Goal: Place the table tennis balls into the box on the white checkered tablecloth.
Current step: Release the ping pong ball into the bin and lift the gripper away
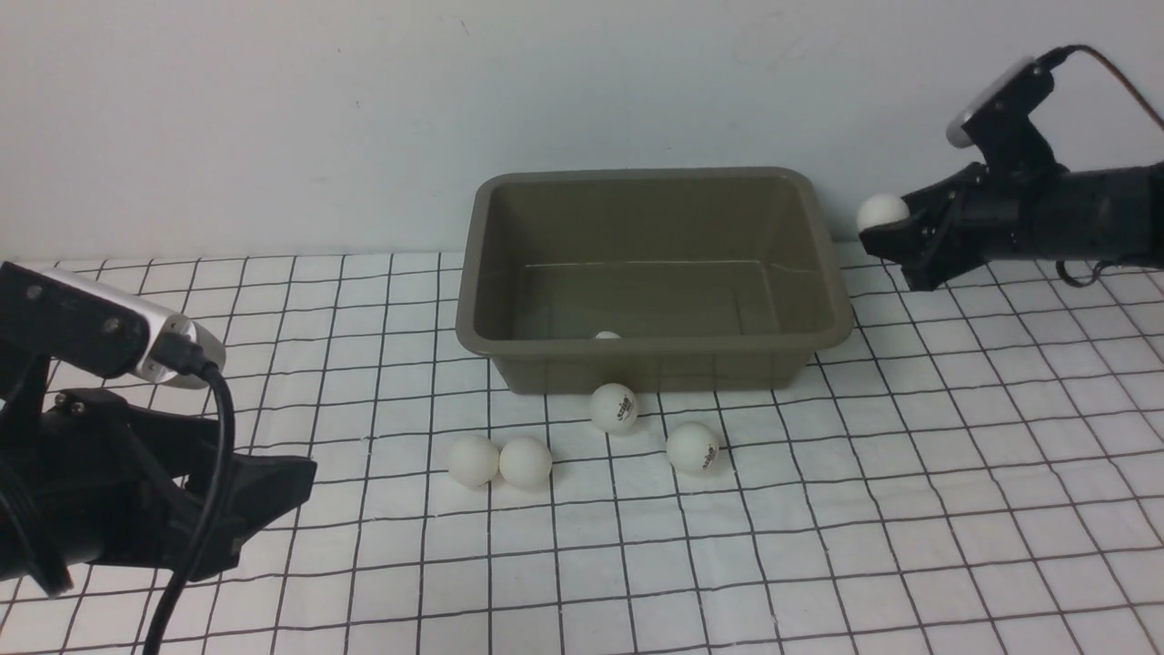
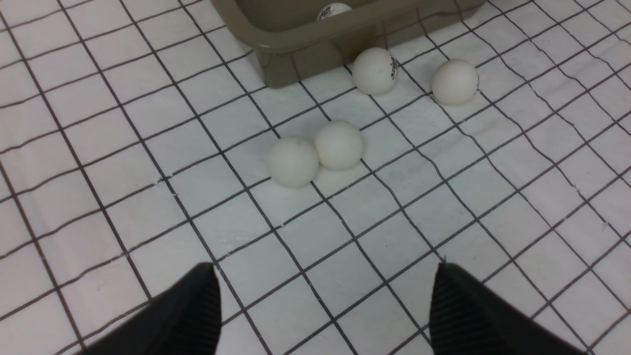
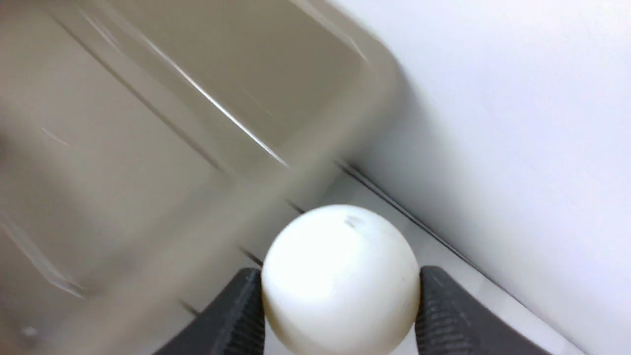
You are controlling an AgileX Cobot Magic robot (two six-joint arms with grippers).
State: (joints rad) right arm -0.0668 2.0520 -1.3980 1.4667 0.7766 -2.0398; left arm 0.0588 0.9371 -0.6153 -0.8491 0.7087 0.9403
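Right gripper (image 1: 900, 238) is clamped narrowly on one ball (image 3: 340, 281), its jaws pressing opposite sides at the widest girth, with the ball raised off the cloth (image 1: 909, 509) just outside the far right corner of the box (image 1: 727, 350) and not yet over its rim. Left gripper (image 2: 325, 296) hangs wide and empty well above the cloth's near left part, facing the loose balls. The box stands at the middle of the cloth's far edge with one ball (image 1: 607, 335) already inside, against its near wall. Four more lie on the cloth just in front of that wall: two plain ones (image 1: 473, 459) (image 1: 526, 461) touching each other, one with a dark logo (image 1: 615, 407) almost against the box, and another logo ball (image 1: 692, 447) a little nearer and to the right. Each is a small matte white sphere, likely hollow and very light, with a thin stiff shell and a smooth skin. I judge they will roll at the slightest nudge and can squirt out of an off-centre pinch, so the hold belongs across the middle, squeezed gently. The touching pair will probably need one approached from its free side.
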